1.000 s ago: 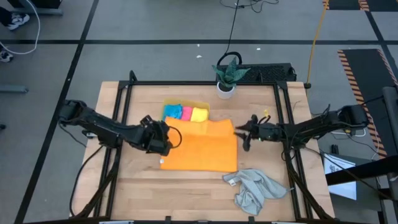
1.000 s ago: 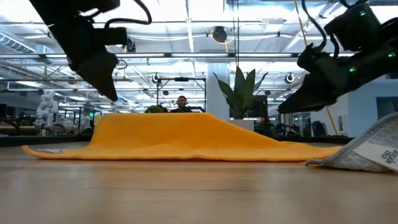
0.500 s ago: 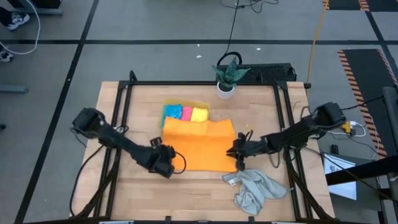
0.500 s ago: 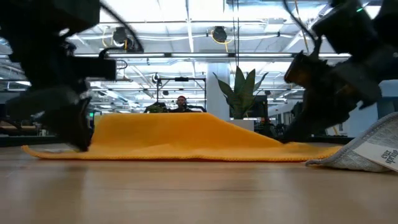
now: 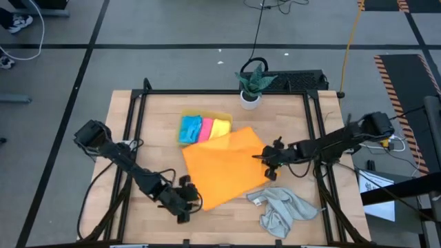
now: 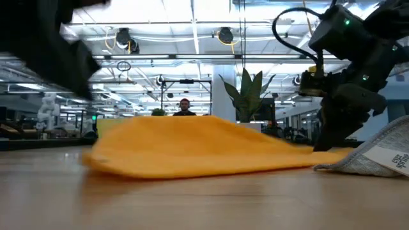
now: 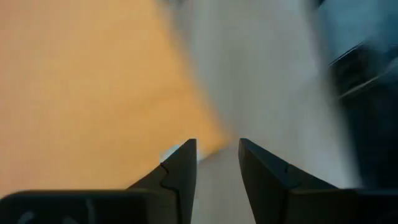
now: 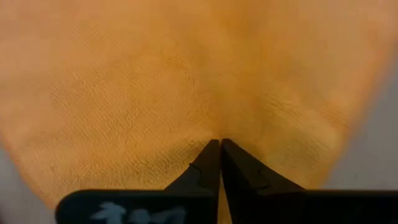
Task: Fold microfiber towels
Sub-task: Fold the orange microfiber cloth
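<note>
At the left of the worktop, the left hand is seen low near the front edge, at the near-left corner of the orange towel. In the left wrist view its two dark fingers are held somewhat apart, with the edge of the orange cloth and a small pale tag lying just ahead of the gap. The cloth is not pinched there.

The orange towel is spread over the middle of the worktop, skewed so that its corners point diagonally. In the low view it is seen as a low mound resting on the wood.

Behind it, towards the back, three folded towels are laid side by side in a row: a blue towel, a pink towel and a yellow towel. The far corner of the orange towel lies just beside them. A potted plant stands at the back edge.

To the right, the right hand is set at the right-side edge of the orange towel. In the right wrist view its fingers are brought together, and orange fabric is clamped between their tips.

A grey towel lies crumpled at the front right, just beside the orange one.
</note>
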Controlling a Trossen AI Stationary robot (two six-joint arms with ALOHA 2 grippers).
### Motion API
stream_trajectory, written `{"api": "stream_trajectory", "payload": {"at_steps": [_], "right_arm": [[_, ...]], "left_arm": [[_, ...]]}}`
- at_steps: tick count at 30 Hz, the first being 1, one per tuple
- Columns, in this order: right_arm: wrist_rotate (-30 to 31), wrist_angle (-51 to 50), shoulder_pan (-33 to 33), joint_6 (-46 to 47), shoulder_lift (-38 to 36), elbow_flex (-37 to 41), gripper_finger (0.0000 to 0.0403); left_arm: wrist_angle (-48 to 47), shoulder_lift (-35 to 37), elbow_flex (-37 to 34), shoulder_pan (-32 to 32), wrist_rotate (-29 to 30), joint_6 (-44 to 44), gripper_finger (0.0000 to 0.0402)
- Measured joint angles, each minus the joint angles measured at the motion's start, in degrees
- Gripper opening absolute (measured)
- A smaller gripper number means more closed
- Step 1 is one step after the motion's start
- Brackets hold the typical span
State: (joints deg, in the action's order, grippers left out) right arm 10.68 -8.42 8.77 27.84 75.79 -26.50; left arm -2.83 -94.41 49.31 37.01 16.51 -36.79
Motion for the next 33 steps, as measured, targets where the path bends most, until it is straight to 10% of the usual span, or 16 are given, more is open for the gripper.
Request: {"api": "stream_trajectory", "payload": {"at_steps": [8,15,23,33], "right_arm": [[10.0,-11.2,-3.9,2.8,-10.4,0.3,0.0001],[-2.4,16.6,1.8,-4.8,-7.1,3.0,0.0],[-1.2,26.4,7.9,-5.3,1.5,2.8,0.0],[4.3,12.5,3.0,-2.3,1.4,2.6,0.0]], "left_arm": [[6.0,2.7,0.0,-2.4,8.7,7.4,0.0122],[-5.3,1.4,-0.1,-14.2,11.4,7.3,0.0122],[-6.2,-7.2,-0.1,-21.7,-0.5,13.6,0.0122],[-0.5,-9.7,0.1,-11.5,-12.9,3.8,0.0122]]}}
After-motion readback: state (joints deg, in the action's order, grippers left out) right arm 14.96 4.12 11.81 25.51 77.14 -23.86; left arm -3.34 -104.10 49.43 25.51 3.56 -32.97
